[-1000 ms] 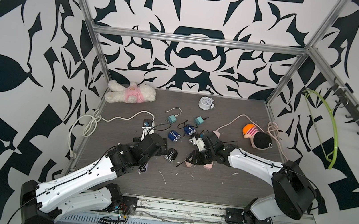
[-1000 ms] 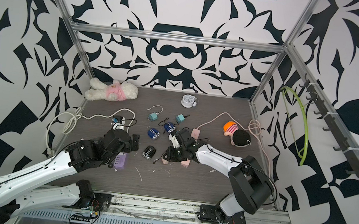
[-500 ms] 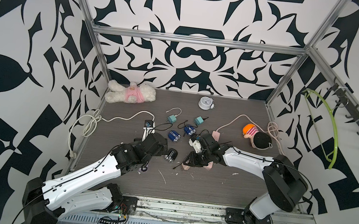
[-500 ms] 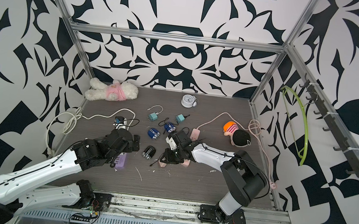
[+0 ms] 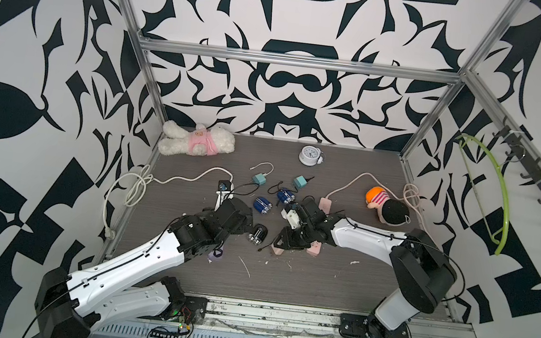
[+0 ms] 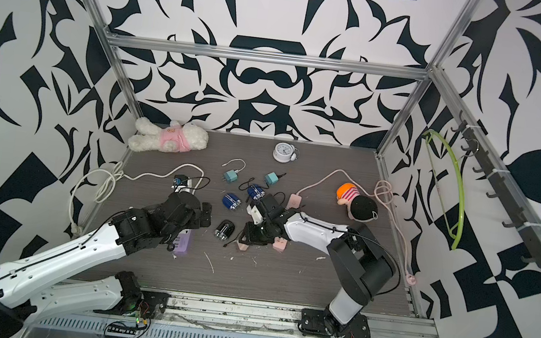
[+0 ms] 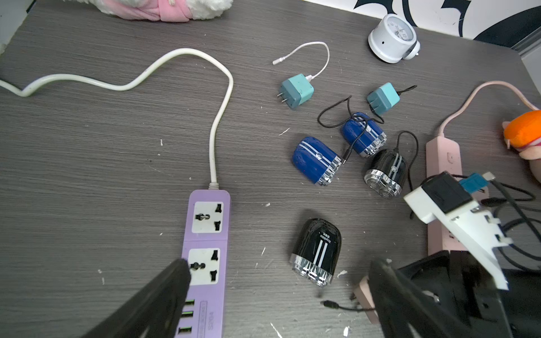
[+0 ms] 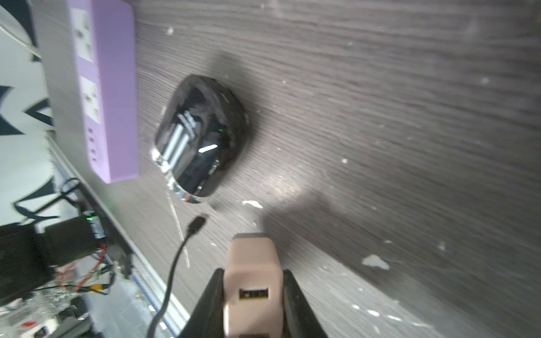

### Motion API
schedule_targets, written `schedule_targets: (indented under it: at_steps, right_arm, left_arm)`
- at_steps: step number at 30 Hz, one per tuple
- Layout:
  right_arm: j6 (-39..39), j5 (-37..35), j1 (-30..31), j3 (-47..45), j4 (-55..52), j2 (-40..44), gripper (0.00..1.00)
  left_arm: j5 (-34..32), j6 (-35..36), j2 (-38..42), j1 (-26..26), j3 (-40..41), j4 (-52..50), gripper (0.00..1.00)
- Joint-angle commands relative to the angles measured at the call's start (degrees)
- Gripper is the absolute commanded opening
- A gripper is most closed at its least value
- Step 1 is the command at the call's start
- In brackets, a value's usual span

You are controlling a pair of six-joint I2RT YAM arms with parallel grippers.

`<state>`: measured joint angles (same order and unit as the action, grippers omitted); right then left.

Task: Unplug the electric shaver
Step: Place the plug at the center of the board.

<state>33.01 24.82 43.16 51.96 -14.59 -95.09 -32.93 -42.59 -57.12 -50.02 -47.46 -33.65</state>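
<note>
Shaver: the glossy black dome-shaped electric shaver (image 7: 317, 251) lies flat on the dark wood-grain table (image 7: 87, 175), just beside the lilac plastic power strip (image 7: 206, 237). No lead enters it on the sides that show.
Cable: the thin black charging cable's connector (image 8: 197, 224) rests loose on the table near the shaver's chrome end, apart from it.
Right gripper: the right gripper (image 8: 253, 275) clasps the pale pink plastic charger block (image 8: 251, 254), one jaw against each flat side.
Left gripper: the left gripper (image 7: 279, 263) stands spread wide and empty over the strip's near end.
Handling: the shaver looks small, light and rigid, with a slick curved shell likely to squirt out of a pinch. The flatter mid-body seems the safer hold, clear of the chrome head.
Block: it looks stiff and matte, so its flat sides should grip well. The limp cable would trail and could nudge the shaver.
</note>
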Motion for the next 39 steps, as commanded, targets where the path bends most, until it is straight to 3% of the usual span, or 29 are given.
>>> schedule_targets:
  at_steps: [1, 12, 26, 32, 39]
  right_arm:
    - [-1.83, -3.6, 0.53, 1.28, -4.6, 0.21, 0.37]
    - [-5.97, -7.98, 0.85, 5.75, -9.53, 0.24, 0.52]
    - [-7.47, -15.89, 1.89, 7.31, -15.02, 1.57, 0.59]
    - [-3.95, -21.9, 2.18, 3.81, -14.38, 9.63, 0.59]
    - [2.44, -38.42, 2.11, -1.3, -18.76, 17.76, 0.6]
  left_arm:
    - [1.35, 0.23, -0.47, 0.32, 0.0, 0.55, 0.99]
    - [1.05, 0.14, -0.21, 0.36, 0.17, 0.37, 1.0]
    - [0.85, 1.46, -0.66, 0.36, -0.92, 0.15, 0.99]
    - [1.9, 1.71, -1.53, 0.36, -0.92, 1.23, 0.99]
    - [3.2, 3.54, -1.33, 0.36, -0.54, 3.56, 0.99]
